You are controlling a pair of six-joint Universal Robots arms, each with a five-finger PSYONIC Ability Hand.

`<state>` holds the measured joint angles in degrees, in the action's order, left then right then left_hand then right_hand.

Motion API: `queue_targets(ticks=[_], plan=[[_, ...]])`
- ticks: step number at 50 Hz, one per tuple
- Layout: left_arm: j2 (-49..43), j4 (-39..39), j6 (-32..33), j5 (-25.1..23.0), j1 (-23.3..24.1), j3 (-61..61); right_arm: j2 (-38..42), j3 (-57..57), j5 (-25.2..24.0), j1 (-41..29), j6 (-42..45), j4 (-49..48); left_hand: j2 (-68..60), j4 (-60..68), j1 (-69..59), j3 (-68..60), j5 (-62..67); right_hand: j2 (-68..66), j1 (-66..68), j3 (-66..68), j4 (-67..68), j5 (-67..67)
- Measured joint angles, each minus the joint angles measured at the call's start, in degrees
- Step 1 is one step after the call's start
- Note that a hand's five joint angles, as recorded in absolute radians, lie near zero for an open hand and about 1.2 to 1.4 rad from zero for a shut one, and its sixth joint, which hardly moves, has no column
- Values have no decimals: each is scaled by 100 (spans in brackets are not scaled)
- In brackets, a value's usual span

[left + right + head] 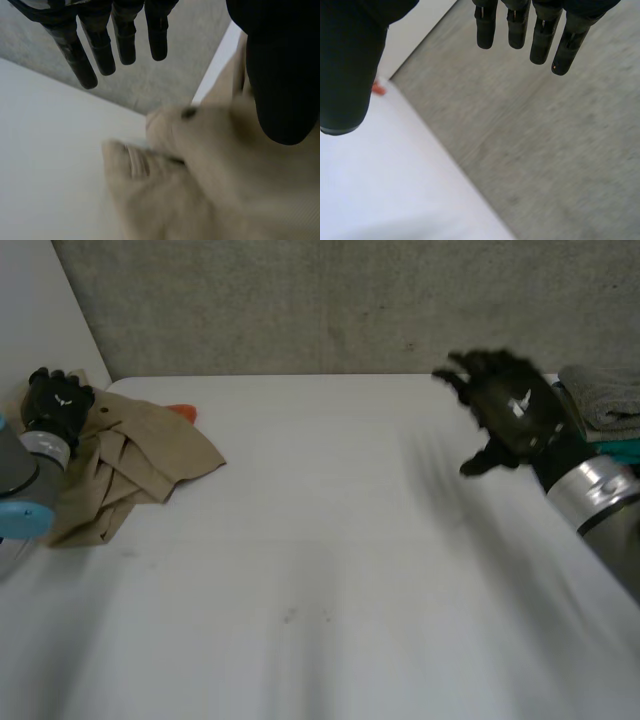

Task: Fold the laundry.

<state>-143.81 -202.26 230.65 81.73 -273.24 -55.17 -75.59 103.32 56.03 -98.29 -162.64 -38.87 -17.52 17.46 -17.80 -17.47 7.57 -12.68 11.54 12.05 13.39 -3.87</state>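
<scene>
A crumpled tan garment (135, 465) lies at the far left of the white table (330, 570). My left hand (57, 405) hovers over its left part, open, fingers (100, 47) straight and the thumb (282, 90) above the tan cloth (215, 185), holding nothing. A dark button (189, 113) shows on the cloth. My right hand (505, 410) is raised above the table's far right, open with fingers (520, 27) spread and nothing in it.
Folded grey cloth (605, 395) and something teal (620, 452) sit at the table's right edge. A small orange piece (183, 412) peeks out behind the tan garment. A grey wall (560, 150) lies beyond the table's far edge.
</scene>
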Motion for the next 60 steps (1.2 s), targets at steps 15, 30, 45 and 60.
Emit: queue_targets(ticks=[15, 30, 45, 60], plan=[[-1038, -128, -71, -205, -254, 1136, 212, 660, 46, 173, 679, 85, -5087, 5099, -4449, -5056, 4836, 0, 0, 0, 0, 0], [1875, -599, -3186, -604, 1436, -1098, 152, 703, 56, 355, 617, 79, -5101, 5121, -4458, -5077, 4836, 0, 0, 0, 0, 0], [1919, -404, -3709, -915, 2727, -1447, 139, 705, 57, 517, 628, 74, -5106, 5123, -4542, -5083, 4917, 0, 0, 0, 0, 0], [1786, -331, -4405, -1029, 5013, -1701, 123, 533, 890, 694, 621, 80, -5116, 5123, -4543, -5104, 4917, 0, 0, 0, 0, 0]])
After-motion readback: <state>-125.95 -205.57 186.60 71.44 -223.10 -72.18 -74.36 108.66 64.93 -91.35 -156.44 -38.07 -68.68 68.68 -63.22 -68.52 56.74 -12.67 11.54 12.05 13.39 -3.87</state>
